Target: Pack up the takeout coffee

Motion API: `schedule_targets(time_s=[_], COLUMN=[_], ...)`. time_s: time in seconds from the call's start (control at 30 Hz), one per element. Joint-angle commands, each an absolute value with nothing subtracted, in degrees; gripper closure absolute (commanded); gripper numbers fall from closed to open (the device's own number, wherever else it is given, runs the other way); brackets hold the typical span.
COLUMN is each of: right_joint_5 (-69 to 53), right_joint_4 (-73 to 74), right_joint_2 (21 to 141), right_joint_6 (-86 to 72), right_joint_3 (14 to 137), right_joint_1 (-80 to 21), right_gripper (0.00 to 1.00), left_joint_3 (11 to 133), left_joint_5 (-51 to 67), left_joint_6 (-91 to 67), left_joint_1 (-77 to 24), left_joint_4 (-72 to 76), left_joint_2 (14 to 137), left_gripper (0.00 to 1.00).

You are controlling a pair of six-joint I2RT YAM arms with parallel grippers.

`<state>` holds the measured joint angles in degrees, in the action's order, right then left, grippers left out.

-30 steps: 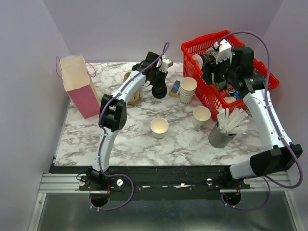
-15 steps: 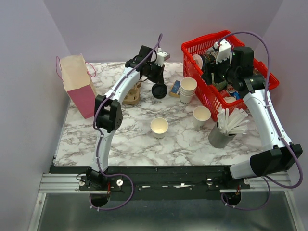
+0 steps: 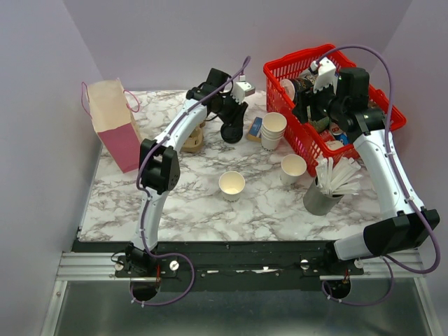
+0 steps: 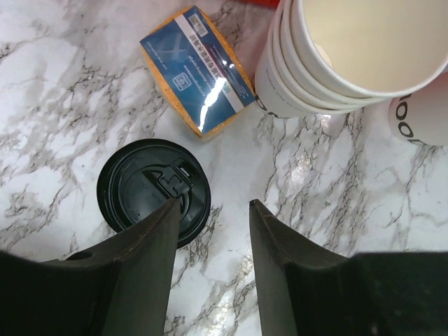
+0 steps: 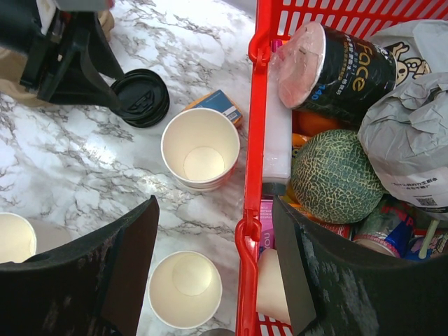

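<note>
from above, the left gripper (image 3: 231,130) hangs well above the far middle of the tabletop (image 3: 189,203), well apart from the open cup (image 3: 232,185) standing nearer the front. the right gripper (image 3: 308,108) is over the red basket (image 3: 297,57).

at the left wrist, the gripper is spread and empty, one tip over the rim of the black lid (image 4: 143,185), which lies flat near a stack of cups (image 4: 336,63).

at the right wrist, the gripper is spread too, holding nothing, above the basket's edge.

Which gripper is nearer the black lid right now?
Left. The left gripper hangs well above the black lid, jaws open, with the lid beside one finger. The right gripper is off over the edge of the red basket, jaws open.
</note>
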<state>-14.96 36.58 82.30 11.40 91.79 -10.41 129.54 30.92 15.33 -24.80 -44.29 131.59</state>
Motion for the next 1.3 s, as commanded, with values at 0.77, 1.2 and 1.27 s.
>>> schedule_targets(time_s=[0.77,1.2,1.27], right_joint_5=[-16.2,-16.1,-16.1], right_joint_4=[37.5,37.4,37.4], right_joint_2=[82.5,82.7,82.6], right_joint_6=[11.3,11.3,11.3], right_joint_3=[92.2,92.1,92.1], right_joint_1=[-10.1,-10.2,-10.2], right_gripper=[0.26,0.26,0.26], left_joint_3=[131.9,132.5,132.5], left_joint_5=[27.3,26.4,26.5], left_joint_6=[21.2,21.5,21.4], left_joint_1=[-26.5,-26.5,-26.5], left_joint_4=[-47.5,-47.7,-47.7], left_joint_2=[140.0,140.4,140.1], left_gripper=[0.63,0.83,0.88])
